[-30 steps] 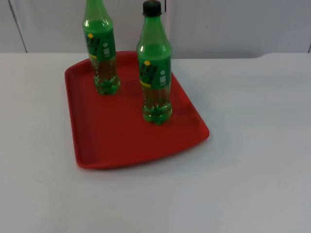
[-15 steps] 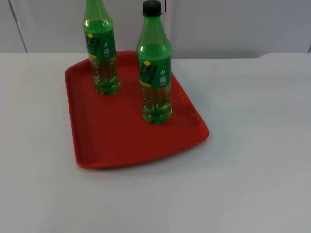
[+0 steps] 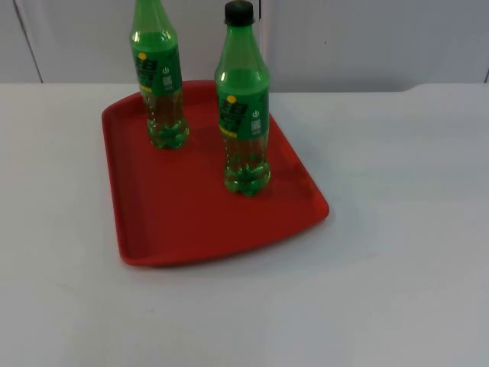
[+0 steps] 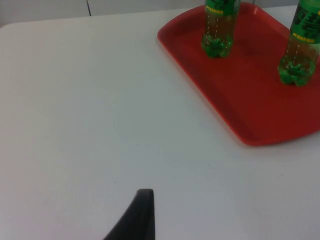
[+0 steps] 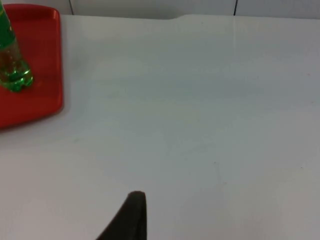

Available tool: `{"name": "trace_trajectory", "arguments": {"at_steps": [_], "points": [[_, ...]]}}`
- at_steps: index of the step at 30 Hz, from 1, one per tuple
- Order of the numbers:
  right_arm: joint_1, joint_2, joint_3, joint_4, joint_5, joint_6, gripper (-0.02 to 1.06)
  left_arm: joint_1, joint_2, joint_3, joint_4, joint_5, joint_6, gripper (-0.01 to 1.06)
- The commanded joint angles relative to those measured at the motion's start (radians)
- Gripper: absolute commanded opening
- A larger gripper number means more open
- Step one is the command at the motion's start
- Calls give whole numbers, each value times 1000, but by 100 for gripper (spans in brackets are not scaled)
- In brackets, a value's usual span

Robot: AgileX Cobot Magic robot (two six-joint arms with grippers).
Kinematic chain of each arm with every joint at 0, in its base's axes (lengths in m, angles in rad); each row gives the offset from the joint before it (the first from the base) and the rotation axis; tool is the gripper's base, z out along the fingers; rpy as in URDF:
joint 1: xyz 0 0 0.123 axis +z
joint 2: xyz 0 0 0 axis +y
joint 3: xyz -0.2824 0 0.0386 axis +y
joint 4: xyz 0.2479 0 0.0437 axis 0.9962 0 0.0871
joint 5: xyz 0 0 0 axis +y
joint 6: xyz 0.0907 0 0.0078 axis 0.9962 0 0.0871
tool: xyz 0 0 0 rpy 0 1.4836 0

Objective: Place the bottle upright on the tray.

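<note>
Bottles of green plastic, one black-capped point(image 3: 245, 107) and one behind point(image 3: 159, 76), are standing upright on the red plastic tray point(image 3: 176, 214), so both grippers, jaw state untellable, are best waiting clear of it.

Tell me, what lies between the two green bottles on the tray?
Only bare red tray floor separates the far bottle from the near bottle, as the top view shows.

2 green bottles point(image 3: 245, 115) stand upright on the red tray point(image 3: 176, 214).
</note>
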Motion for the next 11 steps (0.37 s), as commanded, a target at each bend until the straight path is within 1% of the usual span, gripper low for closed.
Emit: {"name": "trace_trajectory", "arguments": {"at_steps": [1,3,11], "points": [[-8,-3,2,-2,-3,2,105,-2,-4,4,-11,-1,-6,105],[-8,-3,2,-2,-3,2,105,9,-4,4,-11,-1,-6,105],[-8,-3,2,-2,-3,2,105,110,-4,4,-8,-1,0,105]]}}
